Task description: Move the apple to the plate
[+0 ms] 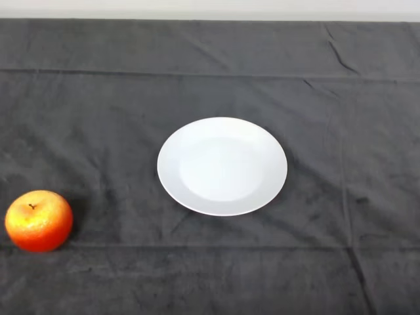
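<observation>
Two things lie on the worktop (367, 131), which fills nearly the whole head view under a dark grey cloth (98, 118). The cloth is creased: one long fold runs across it near the far edge, another runs across near the near edge, and a few slanting wrinkles gather toward the far right corner and down the right side. Beyond the far edge a pale strip of background shows.

The plate (222, 166) is the larger of the two things. It is white, round and shallow, with a broad rim around a flat middle, and it sits about midway between the left and right edges, a little nearer the far edge than the apple is. It holds nothing.

The apple (39, 220) sits near the left edge, toward the near left corner, well apart from the plate. It stands upright (its short dark stem points up from the dimple on top), its skin is red-orange with yellow mottling, and its bottom rests just by the near fold of the cloth. So it is on the cloth, not on the plate.

The robot hand is not in view.
</observation>
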Tool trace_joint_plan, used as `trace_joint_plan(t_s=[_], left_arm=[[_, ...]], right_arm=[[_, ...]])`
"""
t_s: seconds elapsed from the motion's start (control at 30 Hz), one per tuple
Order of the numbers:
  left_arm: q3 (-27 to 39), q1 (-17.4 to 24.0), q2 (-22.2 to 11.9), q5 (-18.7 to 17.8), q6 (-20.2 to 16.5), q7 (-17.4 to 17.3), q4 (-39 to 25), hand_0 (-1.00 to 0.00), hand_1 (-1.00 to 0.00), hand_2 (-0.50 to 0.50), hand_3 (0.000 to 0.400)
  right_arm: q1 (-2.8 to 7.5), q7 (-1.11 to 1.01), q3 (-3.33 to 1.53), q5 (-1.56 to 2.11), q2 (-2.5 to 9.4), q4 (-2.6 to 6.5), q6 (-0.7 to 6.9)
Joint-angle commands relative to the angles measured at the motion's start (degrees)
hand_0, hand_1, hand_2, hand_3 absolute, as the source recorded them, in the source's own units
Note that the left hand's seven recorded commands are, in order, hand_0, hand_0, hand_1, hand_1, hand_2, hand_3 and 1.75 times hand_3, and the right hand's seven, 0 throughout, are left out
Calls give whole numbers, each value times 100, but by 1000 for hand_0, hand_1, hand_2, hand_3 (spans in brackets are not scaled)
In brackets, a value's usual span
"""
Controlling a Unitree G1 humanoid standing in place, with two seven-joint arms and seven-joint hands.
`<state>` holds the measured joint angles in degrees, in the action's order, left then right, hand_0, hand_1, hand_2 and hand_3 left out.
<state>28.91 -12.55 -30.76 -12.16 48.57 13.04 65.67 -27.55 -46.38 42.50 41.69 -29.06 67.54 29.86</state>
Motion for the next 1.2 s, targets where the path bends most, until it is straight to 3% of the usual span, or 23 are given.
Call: trace_joint_plan(t_s=[0.03,0.73,1.2], left_arm=[[-136,-126,112,101,225,65,149,0,0,0,0],[-620,-178,458,715,740,286,48,0,0,0,0],[-1075,99,786,1085,758,436,-637,0,0,0,0]], right_arm=[[-23,-27,31,20,-57,145,10],[-24,-29,33,18,-58,148,10],[-22,-25,33,17,-54,141,9]])
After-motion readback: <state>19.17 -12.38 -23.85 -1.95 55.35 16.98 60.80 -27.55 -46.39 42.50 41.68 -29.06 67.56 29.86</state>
